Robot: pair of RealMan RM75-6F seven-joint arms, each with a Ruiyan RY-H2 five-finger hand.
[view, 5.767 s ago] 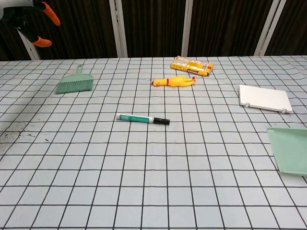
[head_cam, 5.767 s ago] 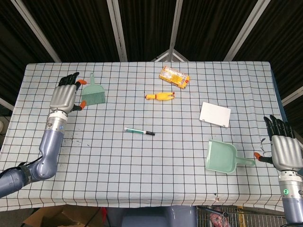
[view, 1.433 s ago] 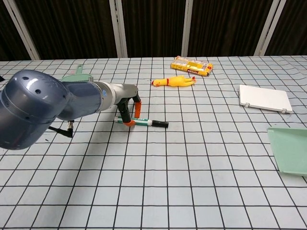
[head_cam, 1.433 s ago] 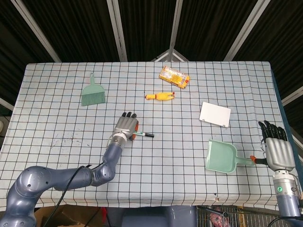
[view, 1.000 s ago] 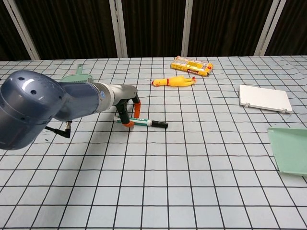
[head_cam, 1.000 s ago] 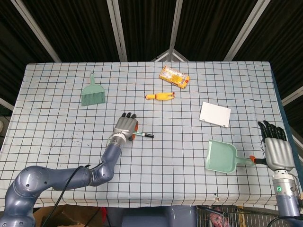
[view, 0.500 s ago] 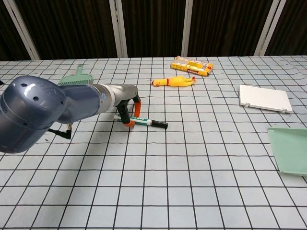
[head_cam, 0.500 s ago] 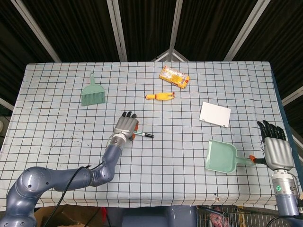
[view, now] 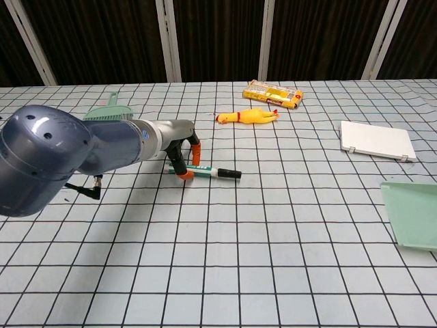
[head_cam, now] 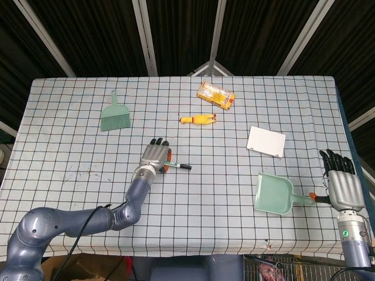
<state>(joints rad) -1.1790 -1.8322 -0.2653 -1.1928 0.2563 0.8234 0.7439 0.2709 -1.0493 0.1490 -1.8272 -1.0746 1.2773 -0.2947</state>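
Observation:
A green-and-white marker (head_cam: 177, 166) with a black cap lies near the table's middle, also seen in the chest view as the marker (view: 215, 172). My left hand (head_cam: 155, 157) is down over its left end, and its orange-tipped fingers (view: 184, 175) pinch the barrel there. My right hand (head_cam: 343, 187) hovers off the table's right edge with fingers spread and nothing in it. Its thumb is close to the handle of a green dustpan (head_cam: 273, 193). The chest view does not show this hand.
A green hand brush (head_cam: 115, 117) lies at the back left. A yellow rubber chicken (head_cam: 197, 119) and a yellow snack packet (head_cam: 215, 95) lie at the back centre. A white flat box (head_cam: 266, 141) sits right of the middle. The checked cloth (head_cam: 222, 234) covers the table.
My left hand came from beside the brush to the marker. In the last half second the marker shifted slightly right and up under its fingers. The right hand has hardly moved.

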